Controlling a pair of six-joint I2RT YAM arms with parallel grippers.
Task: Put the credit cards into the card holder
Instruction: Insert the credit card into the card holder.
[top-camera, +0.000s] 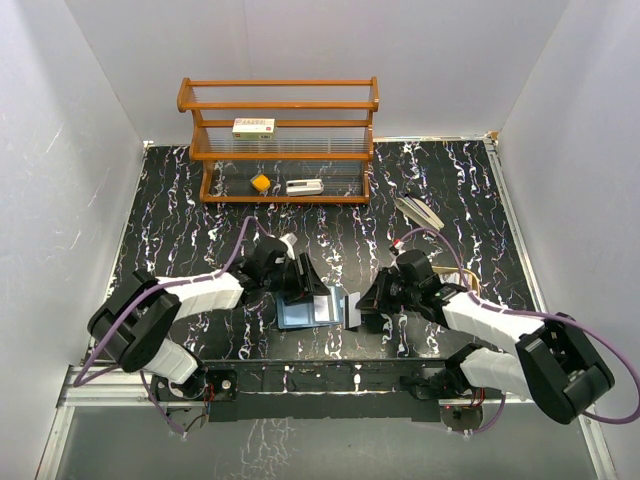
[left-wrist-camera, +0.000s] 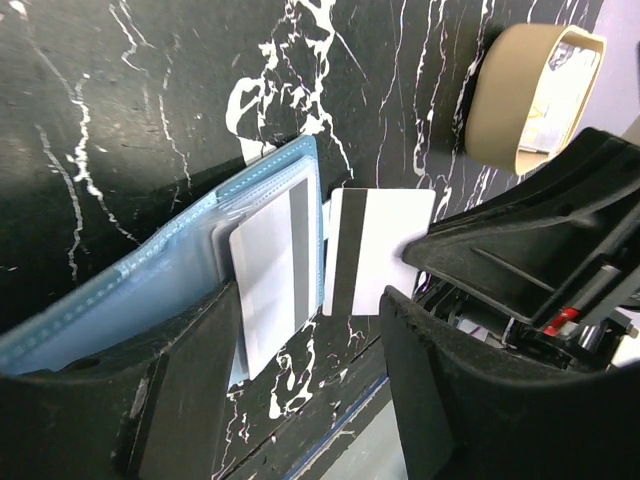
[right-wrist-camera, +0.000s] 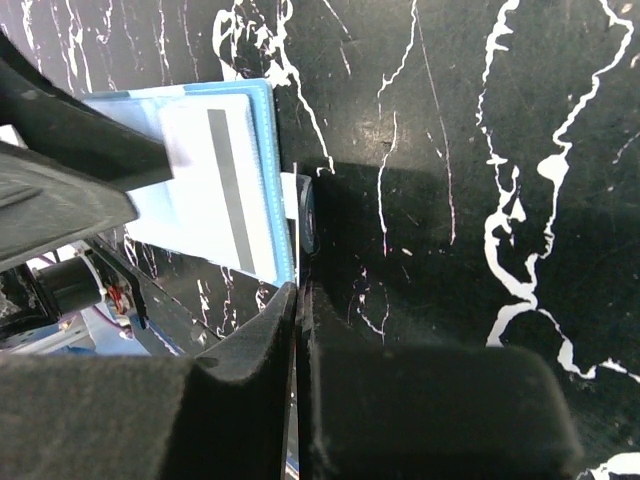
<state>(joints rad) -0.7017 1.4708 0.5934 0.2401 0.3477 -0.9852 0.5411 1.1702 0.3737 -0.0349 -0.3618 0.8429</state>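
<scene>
Right gripper is clamped shut on a striped card beside the open blue wallet; left gripper half open, nothing pinched that I can see; second card pokes from a slot; a crooked push could snag it or skid the wallet on the slick black marble tabletop; white walls around.
</scene>
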